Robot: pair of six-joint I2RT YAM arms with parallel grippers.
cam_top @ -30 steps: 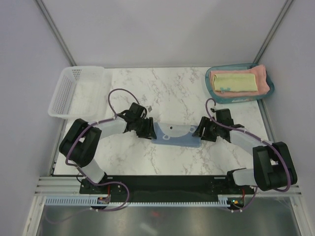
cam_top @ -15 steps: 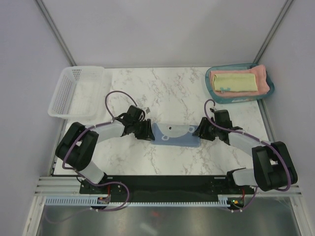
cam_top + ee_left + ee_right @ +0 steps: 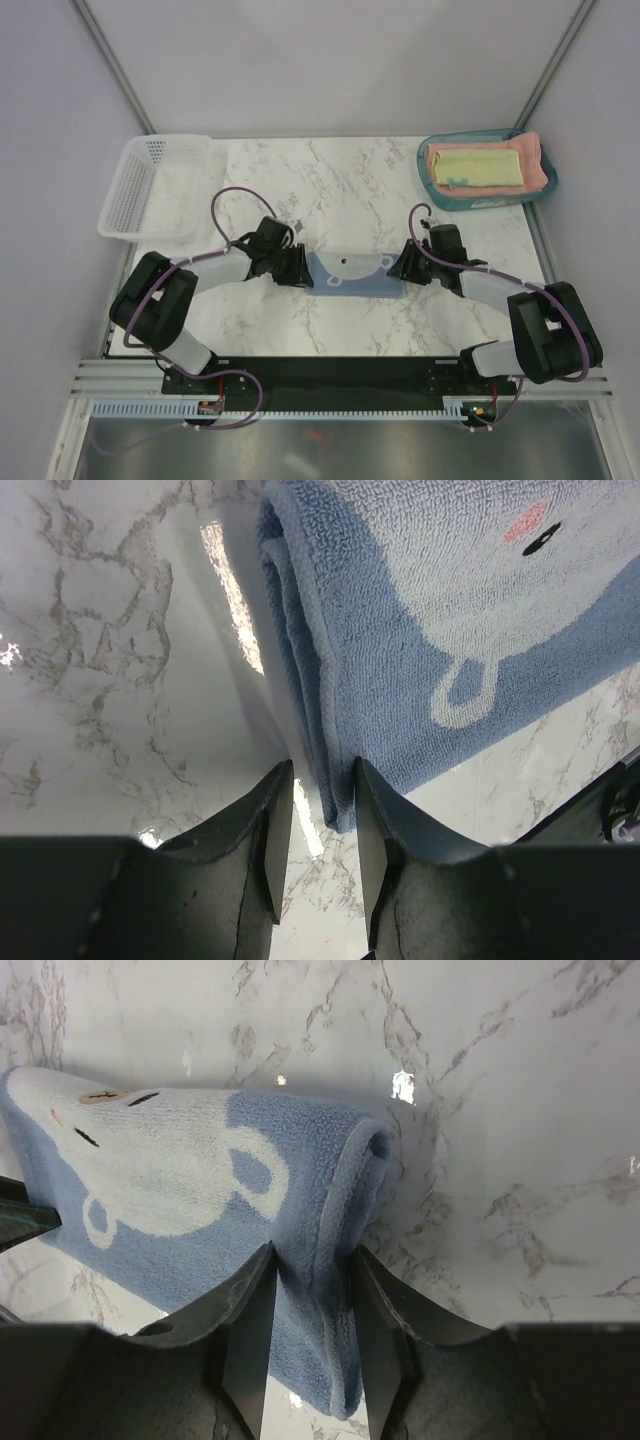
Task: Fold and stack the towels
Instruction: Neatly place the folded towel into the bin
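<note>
Bright, even light is falling from overhead. Glare patches are gleaming on the desk (image 3: 120, 710) just beside the grey-blue towel (image 3: 450, 630), which is casting a soft shadow along its fold.

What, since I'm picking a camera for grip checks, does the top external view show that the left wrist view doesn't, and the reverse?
Only the top external view shows both arms, the white basket and the teal tray holding the pink towel with the yellow towel on it. Only the left wrist view shows the left gripper up close, a finger on either side of the folded edge of the grey-blue towel. Both show that towel lying on the marble table.
</note>
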